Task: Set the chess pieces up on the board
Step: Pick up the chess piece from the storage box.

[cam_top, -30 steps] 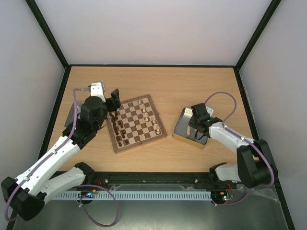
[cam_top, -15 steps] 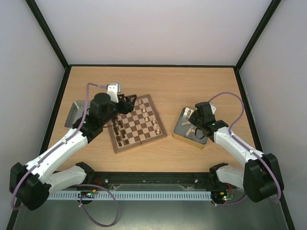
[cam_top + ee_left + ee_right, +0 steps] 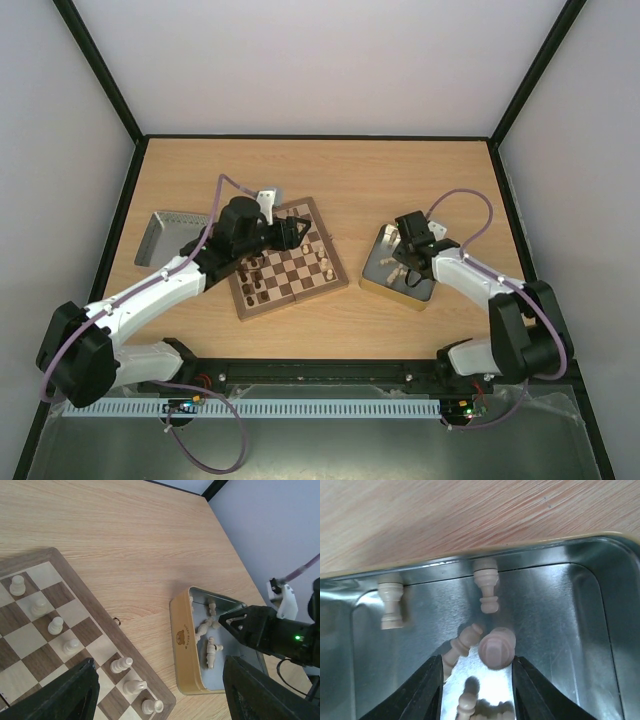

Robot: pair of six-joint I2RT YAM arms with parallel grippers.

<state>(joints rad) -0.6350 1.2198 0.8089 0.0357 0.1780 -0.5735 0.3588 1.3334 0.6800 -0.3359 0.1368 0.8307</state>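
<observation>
Pale wood worktop (image 3: 400,180) carries the chessboard (image 3: 305,262) at its middle, turned slightly, with a grey metal tin (image 3: 165,240) well to its left and a gold-walled tin (image 3: 182,640) to its right. Over the last second the left arm has swung from the board's far left corner across to its far right part, uncovering the grey tin. The left gripper (image 3: 300,232) hangs above the board with its jaws spread wide and nothing between them. The right gripper (image 3: 477,690) has stayed over the gold-walled tin, shifting only a little; its jaws stand apart around one cream piece (image 3: 496,648). Dark pieces (image 3: 250,275) line the board's left files, cream pieces (image 3: 55,625) its right edge. More cream pieces (image 3: 487,587) lie on the tin floor.
</observation>
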